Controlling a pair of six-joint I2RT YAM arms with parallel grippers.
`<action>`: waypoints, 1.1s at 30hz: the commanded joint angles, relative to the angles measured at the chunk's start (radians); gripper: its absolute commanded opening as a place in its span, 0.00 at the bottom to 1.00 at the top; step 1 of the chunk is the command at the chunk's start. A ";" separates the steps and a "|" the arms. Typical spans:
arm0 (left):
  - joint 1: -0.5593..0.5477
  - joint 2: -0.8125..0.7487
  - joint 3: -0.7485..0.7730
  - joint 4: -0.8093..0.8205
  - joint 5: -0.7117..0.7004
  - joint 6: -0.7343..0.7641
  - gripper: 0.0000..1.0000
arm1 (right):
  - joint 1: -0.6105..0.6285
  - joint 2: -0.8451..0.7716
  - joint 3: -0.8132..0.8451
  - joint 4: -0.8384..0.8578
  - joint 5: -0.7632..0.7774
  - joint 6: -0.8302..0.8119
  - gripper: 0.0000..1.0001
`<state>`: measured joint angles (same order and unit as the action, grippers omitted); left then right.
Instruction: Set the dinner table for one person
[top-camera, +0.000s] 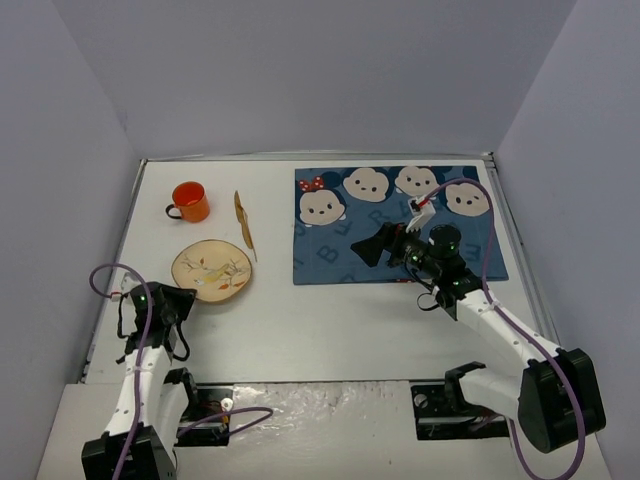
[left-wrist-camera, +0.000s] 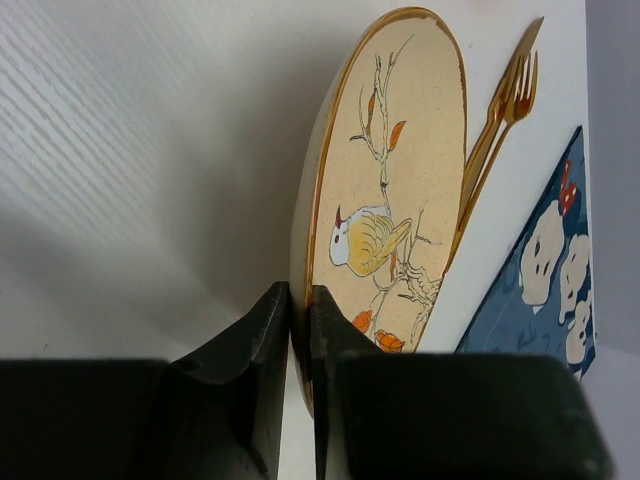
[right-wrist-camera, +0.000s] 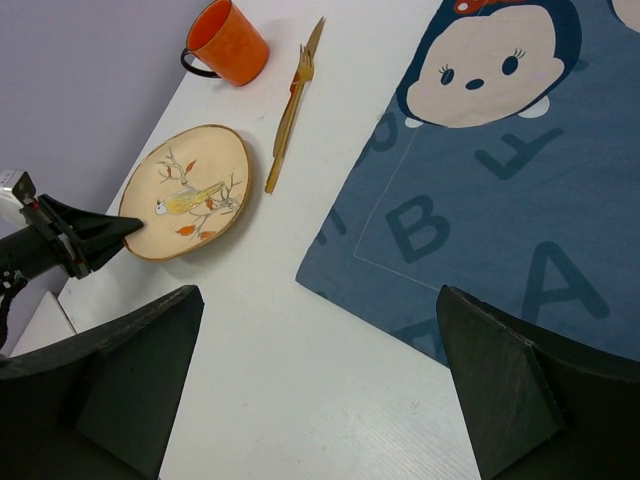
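The white dinner table (top-camera: 330, 330) holds a round beige plate (top-camera: 210, 270) with a bird picture at the left. My left gripper (top-camera: 186, 292) is shut on the plate's near rim; in the left wrist view the fingers (left-wrist-camera: 270, 330) pinch the plate (left-wrist-camera: 390, 180) edge. A golden fork and knife (top-camera: 244, 225) lie together beyond the plate, and an orange cup (top-camera: 189, 201) stands behind it. My right gripper (top-camera: 372, 248) is open and empty above the near left corner of the blue mouse-face mat (top-camera: 395, 225).
The right wrist view shows the plate (right-wrist-camera: 190, 195), cup (right-wrist-camera: 228, 42), fork and knife (right-wrist-camera: 290, 110), the mat (right-wrist-camera: 500, 180) and my left gripper (right-wrist-camera: 80, 235). Grey walls enclose the table on three sides.
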<state>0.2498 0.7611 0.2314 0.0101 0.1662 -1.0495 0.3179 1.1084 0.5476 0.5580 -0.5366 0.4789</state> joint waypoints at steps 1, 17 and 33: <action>-0.002 -0.084 0.099 0.006 0.122 -0.020 0.00 | 0.010 -0.034 0.052 0.026 0.041 -0.024 1.00; -0.242 0.133 0.376 0.236 0.281 -0.096 0.00 | 0.010 -0.118 0.115 -0.102 0.141 -0.054 0.99; -0.718 1.103 1.162 0.605 0.214 -0.126 0.00 | 0.012 -0.210 0.152 -0.201 0.274 -0.048 0.99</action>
<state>-0.4290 1.7751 1.1886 0.3400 0.3599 -1.1141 0.3225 0.9160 0.6438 0.3308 -0.3162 0.4442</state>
